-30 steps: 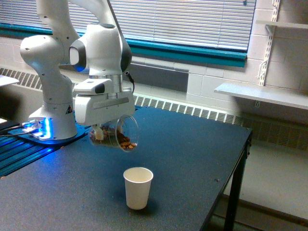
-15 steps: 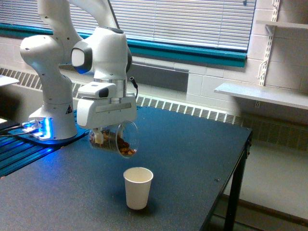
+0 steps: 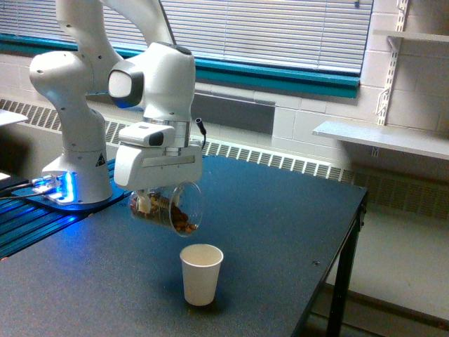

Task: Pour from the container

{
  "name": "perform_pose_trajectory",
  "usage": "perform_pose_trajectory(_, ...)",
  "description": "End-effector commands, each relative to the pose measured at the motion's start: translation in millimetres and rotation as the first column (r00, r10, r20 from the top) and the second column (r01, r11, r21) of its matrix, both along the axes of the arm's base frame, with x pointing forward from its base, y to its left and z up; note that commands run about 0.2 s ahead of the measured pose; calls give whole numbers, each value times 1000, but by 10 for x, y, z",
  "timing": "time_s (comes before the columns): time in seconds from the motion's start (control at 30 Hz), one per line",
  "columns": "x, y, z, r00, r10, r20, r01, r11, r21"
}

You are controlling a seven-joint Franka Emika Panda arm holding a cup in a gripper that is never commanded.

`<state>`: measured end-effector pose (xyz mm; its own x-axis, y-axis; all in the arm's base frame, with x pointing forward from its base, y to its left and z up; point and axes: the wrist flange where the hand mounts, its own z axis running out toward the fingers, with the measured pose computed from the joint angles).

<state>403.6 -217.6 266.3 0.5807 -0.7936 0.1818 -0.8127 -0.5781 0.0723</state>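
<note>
Drifting toward the exterior view's right since a second ago, the claw [image 3: 156,198] is gripping the container [image 3: 168,208], tipped nearly sideways with brown pieces at its mouth, above the paper cup [image 3: 201,274] on the counter [image 3: 280,232].

My work surface is a dark, speckled table [image 3: 280,210] with a black metal leg at its corner on the exterior view's right. A small white paper cup [image 3: 201,274] stands upright and open-mouthed on it, near the front edge. At the exterior view's left, my white arm base [image 3: 74,179] sits on the table on a dark ribbed mounting plate [image 3: 35,217] lit by a blue glow.
</note>
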Motion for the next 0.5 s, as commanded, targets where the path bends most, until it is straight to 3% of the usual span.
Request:
perform_pose_trajectory(0.03, 82, -2, 43, 999, -34, -4, 34, 999, -21)
perform_pose_trajectory(0.5, 107, 19, -21, 998, -26, -64, 24, 999, -44)
